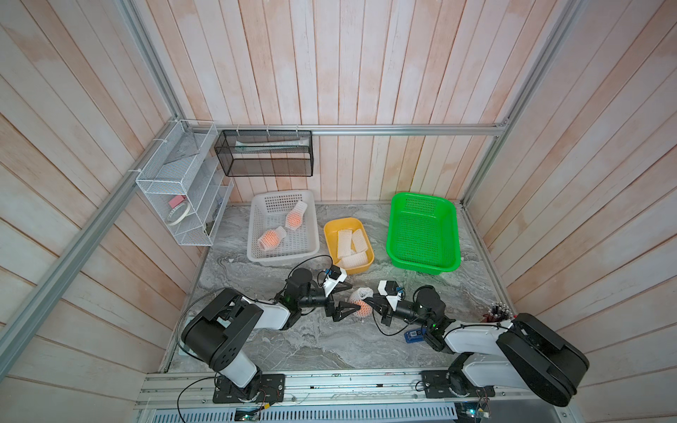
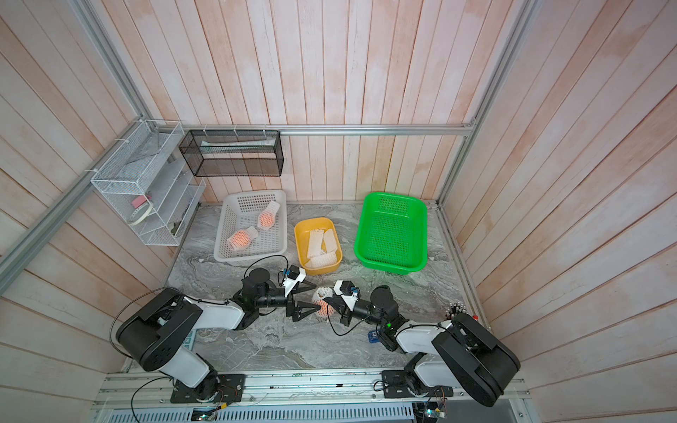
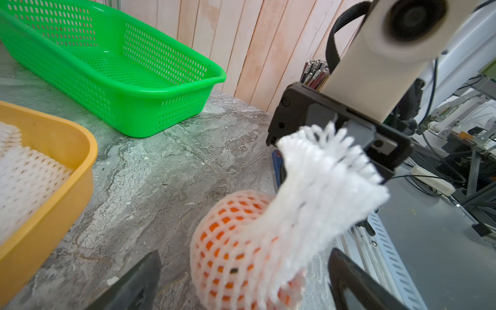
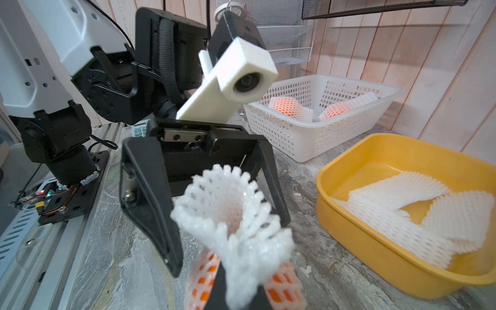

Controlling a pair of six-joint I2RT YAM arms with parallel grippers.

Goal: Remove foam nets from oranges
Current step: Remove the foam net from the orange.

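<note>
White foam mesh encloses the orange (image 3: 228, 239) now in work. This netted fruit is held up off the bench (image 1: 293, 340) between the two arms, just in front of the yellow tub (image 1: 327, 238). The foam net (image 3: 322, 185) is drawn out into a tail on one side of the fruit only. Its long axis runs from the orange upward and toward the right arm, and its frayed open mouth flares beyond the grip point.

The tail is pinched by the right claw (image 1: 370, 303), whose jaws are closed fully on the mesh and not on the fruit. The left claw (image 1: 348, 298) is spread to its widest and nothing is held in it. In the left wrist view one finger is seen on each side of the orange; contact cannot be determined. The fruit therefore lies straight ahead of the left claw, on the side away from the tail.

It is judged that the orange is to be clamped by the left claw across the net's axis, so that the sleeve can be drawn off along that axis by the right arm.

A second netted orange (image 1: 270, 238) and a third netted orange (image 1: 295, 219) lie in the white basket (image 1: 282, 258). Stripped nets (image 1: 348, 243) lie in the yellow tub.
</note>
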